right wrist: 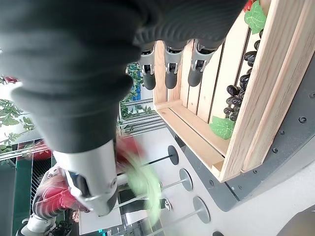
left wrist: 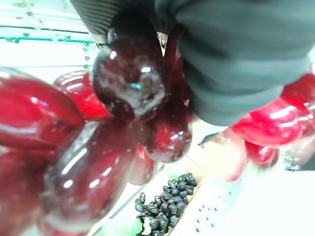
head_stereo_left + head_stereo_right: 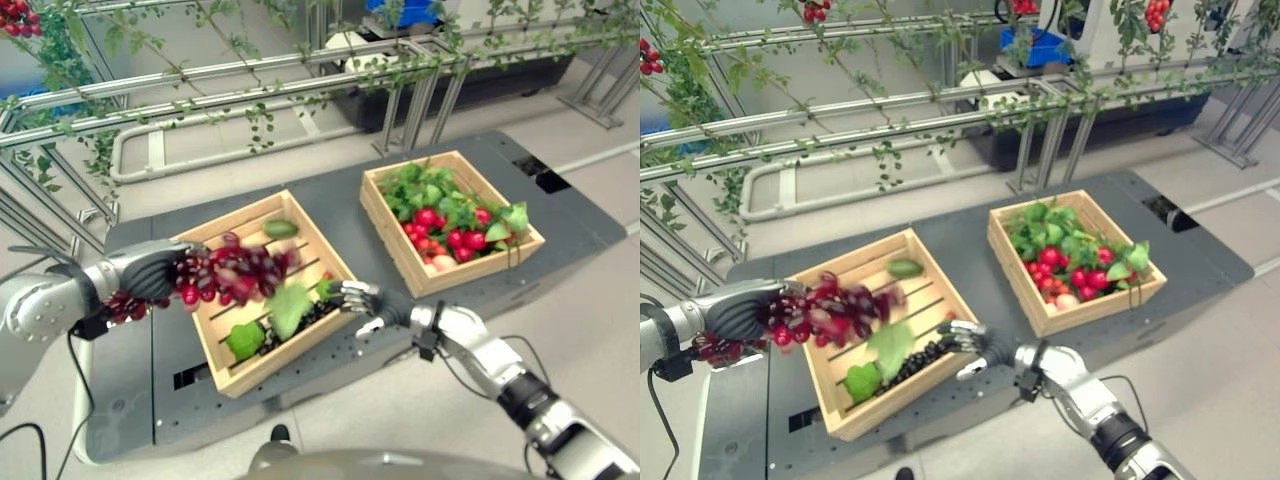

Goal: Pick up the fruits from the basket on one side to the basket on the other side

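A bunch of red grapes (image 3: 225, 275) (glossy, dark) is gripped by the curled fingers of the left hand (image 3: 150, 270) at centre left, above the left wooden crate (image 3: 300, 235). The right hand (image 3: 370, 302) is held at that crate's right edge, fingers loosely extended and grasping nothing.

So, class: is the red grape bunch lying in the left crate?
No, the left hand holds the red grape bunch raised above the left crate.

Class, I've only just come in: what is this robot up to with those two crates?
The left hand holds a bunch of red grapes in the air above the near-left crate, which still has black grapes and green leaves in it. The right hand is held open at that crate's right edge, holding nothing. The other crate, to the right, is full of red fruit and leaves.
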`<state>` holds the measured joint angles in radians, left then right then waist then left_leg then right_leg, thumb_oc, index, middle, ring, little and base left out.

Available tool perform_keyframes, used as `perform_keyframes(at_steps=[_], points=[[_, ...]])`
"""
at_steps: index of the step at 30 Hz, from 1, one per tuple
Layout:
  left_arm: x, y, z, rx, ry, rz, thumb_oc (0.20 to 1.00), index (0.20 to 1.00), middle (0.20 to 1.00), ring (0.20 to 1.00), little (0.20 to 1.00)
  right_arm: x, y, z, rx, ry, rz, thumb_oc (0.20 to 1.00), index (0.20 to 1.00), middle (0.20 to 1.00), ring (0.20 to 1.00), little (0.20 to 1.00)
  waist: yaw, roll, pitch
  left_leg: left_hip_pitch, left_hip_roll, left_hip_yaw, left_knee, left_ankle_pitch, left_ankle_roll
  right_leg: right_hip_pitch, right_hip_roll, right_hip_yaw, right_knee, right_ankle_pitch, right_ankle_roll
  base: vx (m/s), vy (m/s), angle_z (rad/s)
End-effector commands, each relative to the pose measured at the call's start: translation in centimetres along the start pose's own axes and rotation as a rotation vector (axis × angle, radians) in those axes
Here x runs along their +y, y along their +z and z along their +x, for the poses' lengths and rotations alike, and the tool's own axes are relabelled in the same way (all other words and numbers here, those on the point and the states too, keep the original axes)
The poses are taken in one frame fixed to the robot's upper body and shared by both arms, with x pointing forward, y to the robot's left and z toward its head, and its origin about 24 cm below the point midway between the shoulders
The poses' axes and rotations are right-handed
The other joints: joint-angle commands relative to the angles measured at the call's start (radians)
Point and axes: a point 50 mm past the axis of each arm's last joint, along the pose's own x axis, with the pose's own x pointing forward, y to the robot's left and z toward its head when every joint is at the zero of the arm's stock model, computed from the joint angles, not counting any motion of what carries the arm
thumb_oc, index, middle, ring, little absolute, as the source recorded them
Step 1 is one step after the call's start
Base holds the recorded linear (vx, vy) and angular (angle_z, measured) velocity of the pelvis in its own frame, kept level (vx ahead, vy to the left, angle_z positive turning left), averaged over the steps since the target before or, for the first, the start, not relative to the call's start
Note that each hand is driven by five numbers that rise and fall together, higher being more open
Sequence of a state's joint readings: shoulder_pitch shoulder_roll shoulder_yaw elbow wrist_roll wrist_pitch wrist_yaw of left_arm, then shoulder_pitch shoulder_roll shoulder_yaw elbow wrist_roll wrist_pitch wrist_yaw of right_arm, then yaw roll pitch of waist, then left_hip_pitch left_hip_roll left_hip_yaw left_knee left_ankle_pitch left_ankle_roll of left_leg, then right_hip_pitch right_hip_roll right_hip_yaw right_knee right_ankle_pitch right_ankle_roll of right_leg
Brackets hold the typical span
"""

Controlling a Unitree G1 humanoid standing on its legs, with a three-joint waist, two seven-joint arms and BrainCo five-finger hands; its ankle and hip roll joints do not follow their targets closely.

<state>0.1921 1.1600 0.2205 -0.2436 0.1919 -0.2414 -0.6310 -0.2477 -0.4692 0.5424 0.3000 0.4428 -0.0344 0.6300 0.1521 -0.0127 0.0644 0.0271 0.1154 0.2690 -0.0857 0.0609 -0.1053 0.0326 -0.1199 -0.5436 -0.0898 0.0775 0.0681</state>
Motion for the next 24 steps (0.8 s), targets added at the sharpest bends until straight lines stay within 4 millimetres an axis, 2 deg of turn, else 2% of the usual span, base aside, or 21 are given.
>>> perform_keyframes(at_steps=[1,8,12,16,20,24], points=[[3.0,0.5,-0.5,-0.003,0.056,0.140,0.200,0.200,0.200,0.200,0.200,1.3,1.8,1.5,-0.070,0.101,-0.057,1.000,1.000,1.000,1.000,1.000,-0.020,-0.024,-0.054,-0.026,-0.038,0.008,0.068,-0.085,0.035,0.006,-0.051,-0.005,0.059,-0.081,0.058,0.00,0.000,0.00],[3.2,1.1,-0.8,-0.022,0.062,0.157,0.200,0.200,0.200,0.200,0.200,1.8,1.7,2.0,-0.071,0.124,-0.044,1.000,1.000,1.000,1.000,1.000,-0.020,-0.029,-0.066,-0.025,-0.037,0.011,0.063,-0.084,0.033,0.005,-0.046,0.000,0.052,-0.081,0.056,0.00,0.000,0.00],[3.4,1.7,-1.0,-0.023,0.050,0.225,0.200,0.200,0.200,0.200,0.200,2.0,1.7,2.4,-0.072,0.139,-0.047,1.000,1.000,1.000,1.000,1.000,-0.021,-0.032,-0.070,-0.024,-0.036,0.011,0.059,-0.083,0.032,0.008,-0.044,0.000,0.048,-0.083,0.055,0.00,0.000,0.00],[2.9,2.3,-0.8,-0.015,-0.028,0.391,0.200,0.200,0.200,0.200,0.200,2.3,2.2,3.0,-0.077,0.161,-0.064,1.000,1.000,1.000,1.000,1.000,-0.023,-0.031,-0.072,-0.021,-0.035,0.012,0.057,-0.085,0.032,0.007,-0.043,0.003,0.047,-0.084,0.054,0.00,0.000,0.00],[1.9,3.0,-0.2,-0.059,-0.109,0.421,0.200,0.200,0.200,0.200,0.200,2.4,2.9,3.4,-0.099,0.173,-0.076,1.000,1.000,1.000,1.000,1.000,-0.033,-0.027,-0.071,-0.019,-0.037,0.014,0.055,-0.086,0.033,0.008,-0.043,0.005,0.046,-0.083,0.056,0.00,0.000,0.00],[2.7,3.7,-0.4,-0.077,-0.094,0.432,0.200,0.200,0.200,0.200,0.200,2.1,2.6,3.2,-0.086,0.156,-0.074,1.000,1.000,1.000,1.000,1.000,-0.030,-0.028,-0.075,-0.017,-0.037,0.012,0.054,-0.087,0.034,0.010,-0.043,0.005,0.044,-0.081,0.057,0.00,0.000,0.00]])
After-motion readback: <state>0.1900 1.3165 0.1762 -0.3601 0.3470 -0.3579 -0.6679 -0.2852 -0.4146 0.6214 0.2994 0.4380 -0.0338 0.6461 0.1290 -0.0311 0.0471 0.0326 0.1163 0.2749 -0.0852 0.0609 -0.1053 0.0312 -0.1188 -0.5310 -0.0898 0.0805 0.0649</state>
